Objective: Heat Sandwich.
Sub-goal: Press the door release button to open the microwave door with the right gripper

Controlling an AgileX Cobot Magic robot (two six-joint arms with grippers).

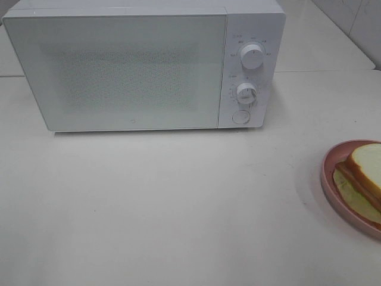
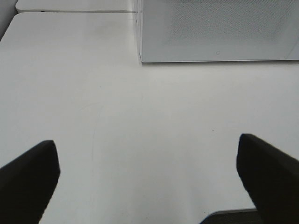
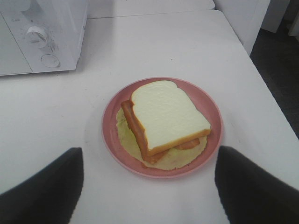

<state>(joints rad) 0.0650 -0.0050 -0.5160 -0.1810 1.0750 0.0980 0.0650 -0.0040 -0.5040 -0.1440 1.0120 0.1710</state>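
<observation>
**Over by the right edge of the table: sandwich waiting, door shut, plenty that can go sideways**

Over by the right edge of the table (image 1: 178, 208) sits the sandwich (image 3: 163, 116) on its pink plate (image 3: 110, 135), well apart from the microwave (image 1: 256, 24), which stands along the far edge. The high camera cuts the plate off, so I only get a full look through the right wrist view.

Both arms are empty-handed. The left gripper (image 2: 147, 149) has its jaws spread wide over bare table in front of the microwave's left corner. The right gripper (image 3: 149, 154) is wide too, hovering on the near side of the plate and touching nothing.

Things I'm worried about, going by what I can see:

- The door (image 1: 119, 71) is closed and I can't spot a handle. My guess is the round button (image 1: 240, 117) under the two knobs pops it. A sloppy poke could turn the lower knob (image 1: 246, 92) instead, or shove the whole box back.
- The sandwich looks loosely stacked: the top slice sits skewed, with ham and the pale filling poking out. Pinch the bread alone and the layers probably slide apart.
- Grab the plate by one rim and it may tilt and dump everything.
- That plate is close to the table's edge, so a nudge outward on approach could send it off.
</observation>
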